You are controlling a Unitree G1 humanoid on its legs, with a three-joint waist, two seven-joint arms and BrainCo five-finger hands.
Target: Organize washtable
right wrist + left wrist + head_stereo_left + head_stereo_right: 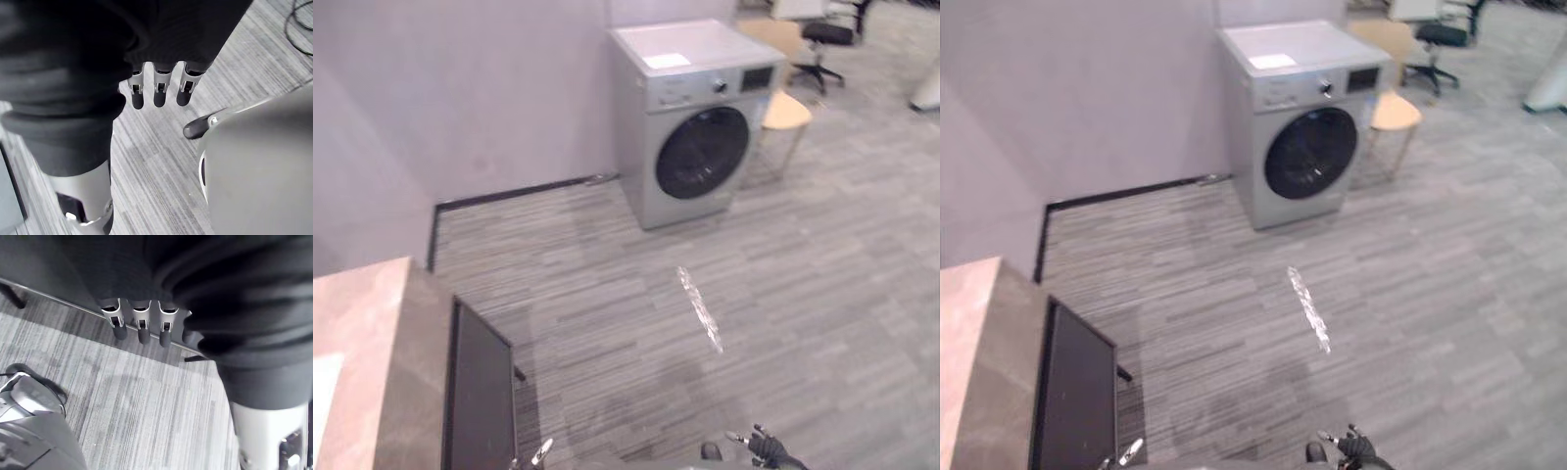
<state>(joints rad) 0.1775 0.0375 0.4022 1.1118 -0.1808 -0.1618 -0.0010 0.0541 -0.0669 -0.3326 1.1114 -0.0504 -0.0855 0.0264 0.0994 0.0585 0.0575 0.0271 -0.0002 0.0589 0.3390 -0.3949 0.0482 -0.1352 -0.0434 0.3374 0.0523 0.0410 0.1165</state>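
Silver dark-tipped fingers of the left hand (141,325) and right hand (157,90) hang straight and slack, both empty, over grey striped floor (636,323). Eye views add one pinkish stone-look washtable top (357,333) at the robot's left, one black flat panel (480,392) just beside it, and farther off one silver washing machine (690,127).
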